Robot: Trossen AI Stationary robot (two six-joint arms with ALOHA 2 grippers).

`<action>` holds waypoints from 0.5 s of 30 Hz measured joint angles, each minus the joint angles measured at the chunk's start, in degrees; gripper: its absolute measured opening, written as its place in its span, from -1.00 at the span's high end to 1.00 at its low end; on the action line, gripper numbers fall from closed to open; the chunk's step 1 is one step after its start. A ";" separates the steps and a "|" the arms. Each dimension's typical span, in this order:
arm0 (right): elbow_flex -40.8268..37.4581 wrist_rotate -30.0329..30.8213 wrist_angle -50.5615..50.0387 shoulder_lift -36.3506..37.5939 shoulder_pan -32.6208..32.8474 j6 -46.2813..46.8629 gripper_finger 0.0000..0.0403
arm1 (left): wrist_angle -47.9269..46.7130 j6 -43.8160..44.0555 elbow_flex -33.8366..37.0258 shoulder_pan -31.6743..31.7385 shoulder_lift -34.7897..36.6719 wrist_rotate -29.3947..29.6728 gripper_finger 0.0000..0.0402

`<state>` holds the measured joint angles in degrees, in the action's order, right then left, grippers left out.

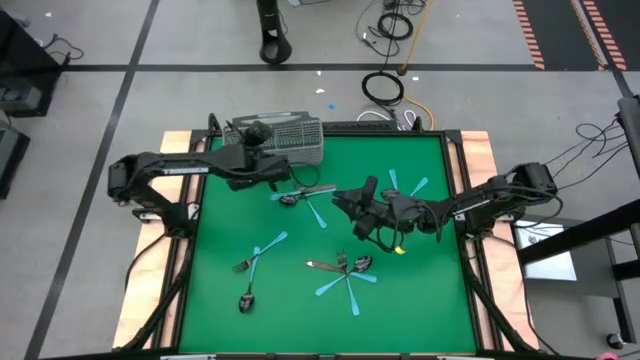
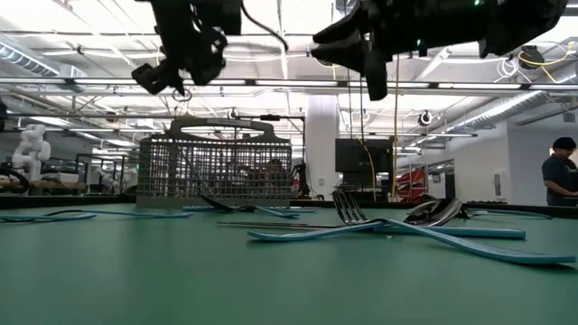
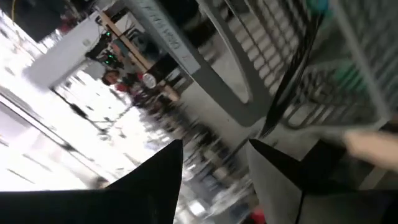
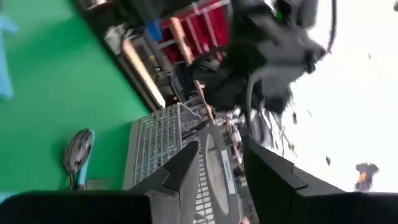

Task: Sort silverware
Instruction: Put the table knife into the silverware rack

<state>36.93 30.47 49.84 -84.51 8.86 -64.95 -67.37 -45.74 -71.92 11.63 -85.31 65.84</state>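
Blue-handled and dark metal silverware lies scattered on the green tabletop; left hand and right hand hover, fingers apart, empty.

Premises: a robotics laboratory or industrial test hall. The low view shows a high open ceiling with strip lights, exposed beams and a white structural column. A white humanoid robot figure stands far beyond the left end effector. A person stands in the background. The high view shows a green tabletop, grey floor with black lines, hazard-striped tape and loose coiled cables.
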 joint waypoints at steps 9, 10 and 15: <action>-0.02 12.20 -0.88 0.00 8.45 11.04 0.41 | -0.04 26.96 0.00 -5.27 6.83 -15.39 0.09; -0.02 13.85 -0.80 0.00 9.86 12.07 0.41 | -0.07 29.77 0.00 -5.97 7.33 -17.52 0.09; -0.02 21.36 -0.80 0.00 16.55 17.50 0.41 | 0.08 43.08 -0.02 -10.07 8.01 -29.06 0.09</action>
<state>36.91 51.83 49.04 -84.51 25.42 -47.44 -67.29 -2.65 -71.94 1.57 -77.30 36.78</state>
